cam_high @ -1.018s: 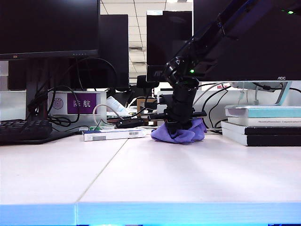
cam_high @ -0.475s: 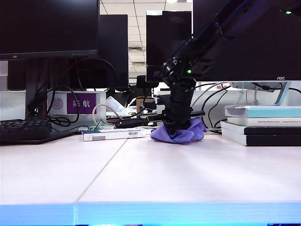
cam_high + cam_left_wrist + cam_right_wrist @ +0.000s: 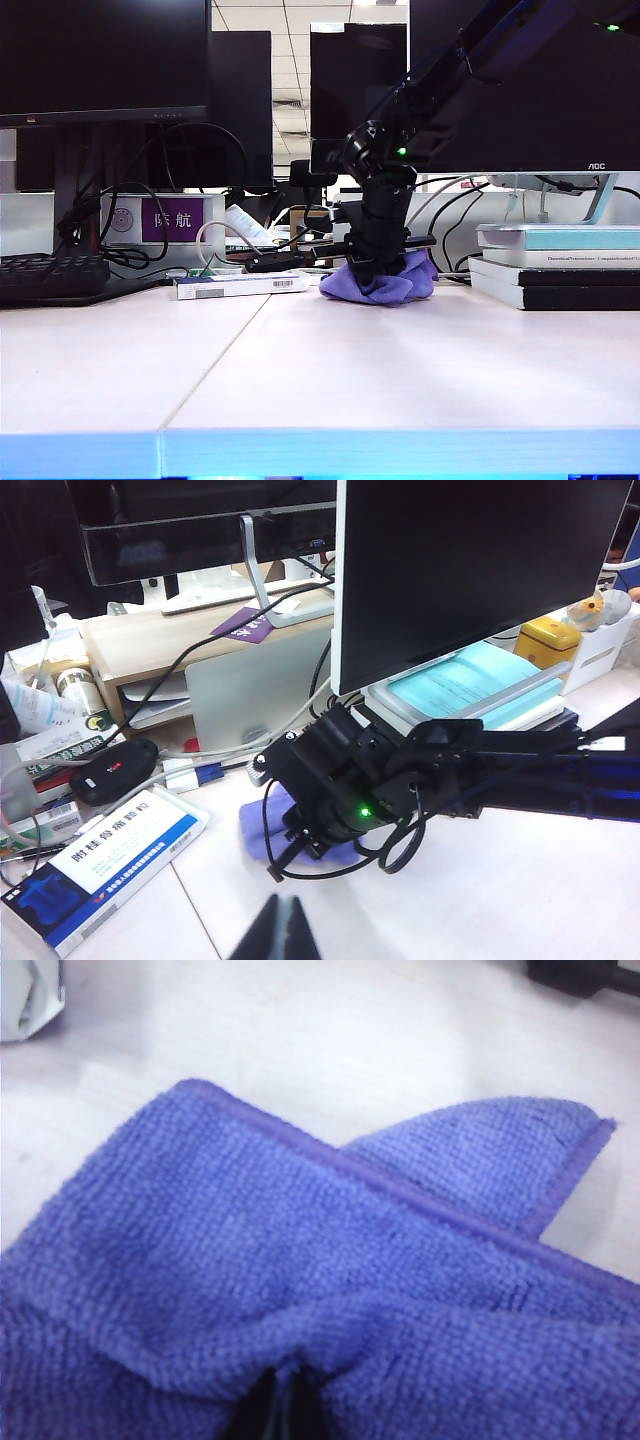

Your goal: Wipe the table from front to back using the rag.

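At table (image 3: pixel 400 370) rear, right hand (image 3: pixel 280 1400) pinching rag (image 3: pixel 385 283), barely shifted, left hand (image 3: pixel 275 935) raised.

Right arm enters from 1 o'clock, right gripper (image 3: pixel 378 272) pointing down, fingers (image 3: pixel 283 1412) pinched shut on rag (image 3: pixel 385 283). Left gripper (image 3: pixel 276 932) hangs apart, fingers together.

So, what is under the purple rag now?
The rag lies bunched on the table, pinched by the right claw pressing down. The tabletop directly beneath it is covered, so not visible.
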Robot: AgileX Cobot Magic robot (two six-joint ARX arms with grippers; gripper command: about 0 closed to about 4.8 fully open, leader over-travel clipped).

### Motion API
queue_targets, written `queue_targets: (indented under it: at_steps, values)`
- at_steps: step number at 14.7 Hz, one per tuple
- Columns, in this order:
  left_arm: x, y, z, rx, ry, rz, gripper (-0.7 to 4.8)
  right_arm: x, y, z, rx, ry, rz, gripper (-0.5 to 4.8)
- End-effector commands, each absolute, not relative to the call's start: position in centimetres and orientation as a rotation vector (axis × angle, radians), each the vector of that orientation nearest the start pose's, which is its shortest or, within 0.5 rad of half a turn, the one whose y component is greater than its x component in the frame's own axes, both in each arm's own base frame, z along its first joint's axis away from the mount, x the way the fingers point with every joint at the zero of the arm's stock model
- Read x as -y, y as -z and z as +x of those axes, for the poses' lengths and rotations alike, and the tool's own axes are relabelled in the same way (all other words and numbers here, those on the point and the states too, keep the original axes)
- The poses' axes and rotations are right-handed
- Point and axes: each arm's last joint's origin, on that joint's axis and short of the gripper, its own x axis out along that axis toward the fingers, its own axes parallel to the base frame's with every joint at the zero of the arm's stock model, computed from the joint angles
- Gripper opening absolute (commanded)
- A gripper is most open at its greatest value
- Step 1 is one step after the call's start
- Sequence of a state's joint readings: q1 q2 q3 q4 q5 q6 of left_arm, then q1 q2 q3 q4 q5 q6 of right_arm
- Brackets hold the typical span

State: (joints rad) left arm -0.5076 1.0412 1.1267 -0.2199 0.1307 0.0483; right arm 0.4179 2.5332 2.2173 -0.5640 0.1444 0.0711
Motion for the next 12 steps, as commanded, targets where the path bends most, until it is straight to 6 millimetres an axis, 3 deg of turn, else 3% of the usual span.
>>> queue_targets:
  at_steps: [1, 12]
  values:
    - [11.0, -40.5, 19.0, -0.080, 0.645, 0.061, -0.05, -21.4, -12.7, 48.1, -1.162, -0.229, -0.252, -0.06]
    - [11.0, -40.8, 19.0, -0.053, 0.645, 0.056, -0.05, -21.5, -13.3, 45.4, -1.380, -0.225, -0.334, -0.06]
